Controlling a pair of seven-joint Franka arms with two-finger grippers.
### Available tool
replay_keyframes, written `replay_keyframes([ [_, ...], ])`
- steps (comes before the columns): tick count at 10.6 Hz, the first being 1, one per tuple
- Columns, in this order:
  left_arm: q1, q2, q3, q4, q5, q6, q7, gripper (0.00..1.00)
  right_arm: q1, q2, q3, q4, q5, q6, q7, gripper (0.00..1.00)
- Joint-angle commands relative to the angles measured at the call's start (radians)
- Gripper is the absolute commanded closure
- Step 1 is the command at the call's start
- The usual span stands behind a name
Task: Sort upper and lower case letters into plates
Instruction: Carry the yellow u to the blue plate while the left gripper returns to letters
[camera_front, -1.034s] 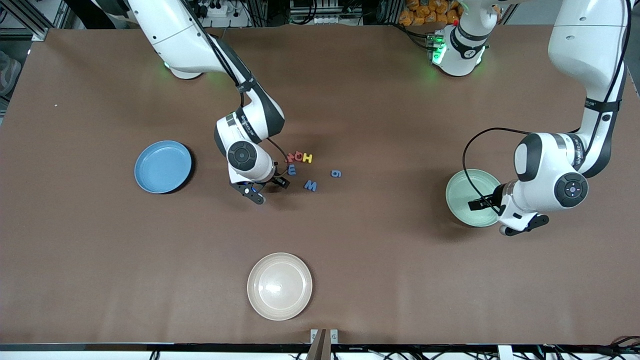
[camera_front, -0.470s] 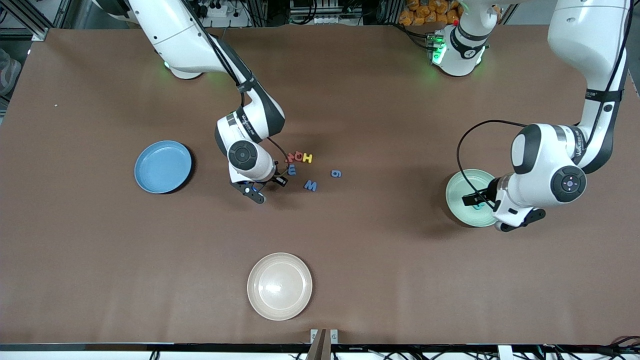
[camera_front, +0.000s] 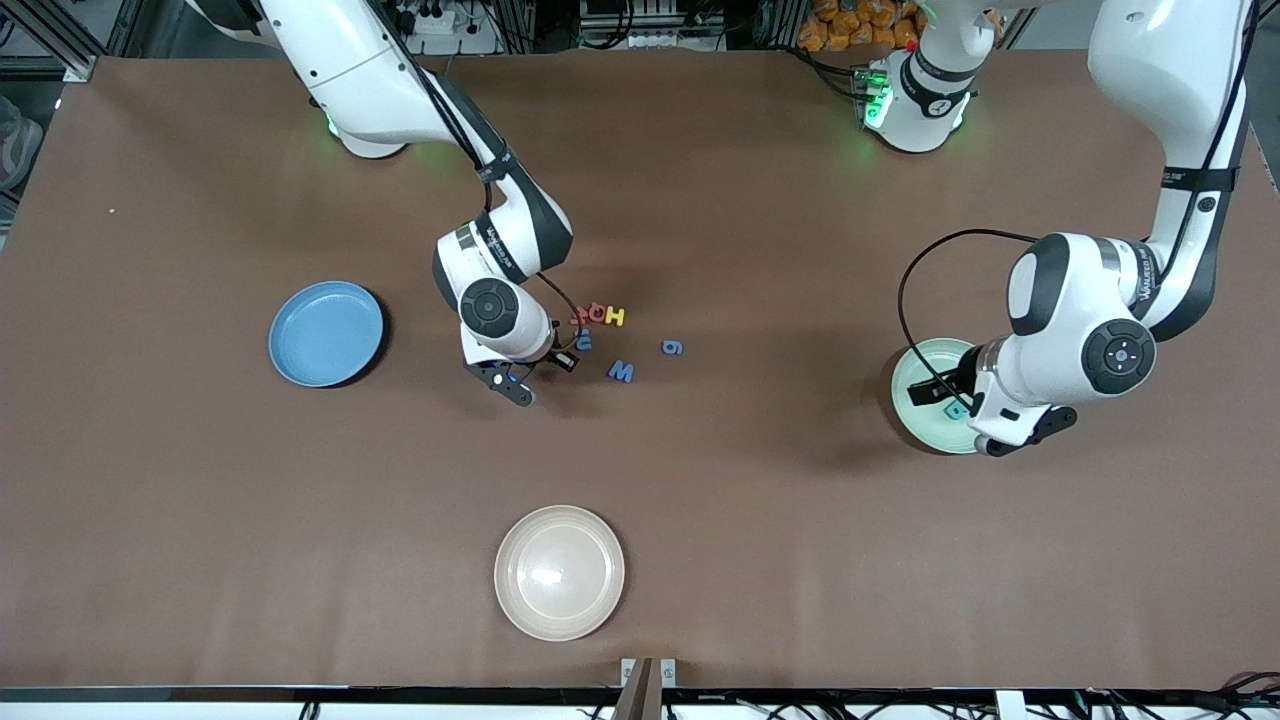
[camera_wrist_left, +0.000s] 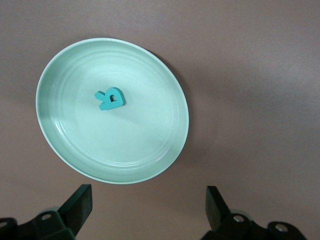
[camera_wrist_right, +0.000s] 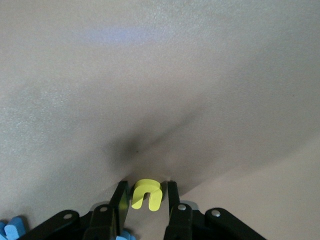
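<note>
My right gripper (camera_front: 540, 377) (camera_wrist_right: 146, 194) is down on the table beside the letter cluster, its fingers closed in on a small yellow letter (camera_wrist_right: 146, 194) that lies flat between them. Other letters lie close by: a yellow H (camera_front: 615, 316), red and orange ones (camera_front: 591, 313), a blue u (camera_front: 584, 342), a blue W (camera_front: 621, 371) and a blue g (camera_front: 673, 347). The blue plate (camera_front: 326, 333) is empty. My left gripper (camera_front: 985, 415) (camera_wrist_left: 147, 210) hangs open over the mint plate (camera_front: 912, 380) (camera_wrist_left: 175, 135), which holds a teal letter (camera_wrist_left: 110, 99).
A cream-beige plate (camera_front: 559, 572) sits near the table's front edge, nearer to the front camera than the letters. Bits of blue letters (camera_wrist_right: 10, 227) show at the edge of the right wrist view.
The right gripper's fingers have drawn together around the yellow letter. The left arm has shifted slightly toward the table's middle, still over the mint plate, still open.
</note>
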Motion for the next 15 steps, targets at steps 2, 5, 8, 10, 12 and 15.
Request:
replay_keyframes([
  [2,0.003,-0.013,-0.100,-0.007,0.021,-0.017,-0.222,0.00,0.010,-0.019,-0.005,-0.022,0.003,0.001,-0.002,0.80],
  [5,0.003,-0.013,-0.195,-0.004,0.018,-0.017,-0.395,0.00,-0.008,-0.019,-0.005,-0.004,0.005,-0.029,-0.036,0.83],
  [8,0.004,-0.015,-0.293,0.024,0.006,-0.017,-0.593,0.00,-0.089,-0.019,-0.002,0.085,0.016,-0.221,-0.137,0.83],
  [10,-0.025,-0.003,-0.341,0.034,0.000,-0.008,-0.737,0.00,-0.141,-0.039,-0.005,0.088,0.014,-0.314,-0.240,0.83],
  [12,-0.107,0.042,-0.341,0.086,-0.003,-0.003,-0.907,0.00,-0.229,-0.065,-0.008,0.094,0.011,-0.422,-0.368,0.83],
  [15,-0.216,0.114,-0.339,0.139,-0.016,0.082,-1.115,0.00,-0.381,-0.075,-0.014,0.103,-0.015,-0.566,-0.623,0.86],
])
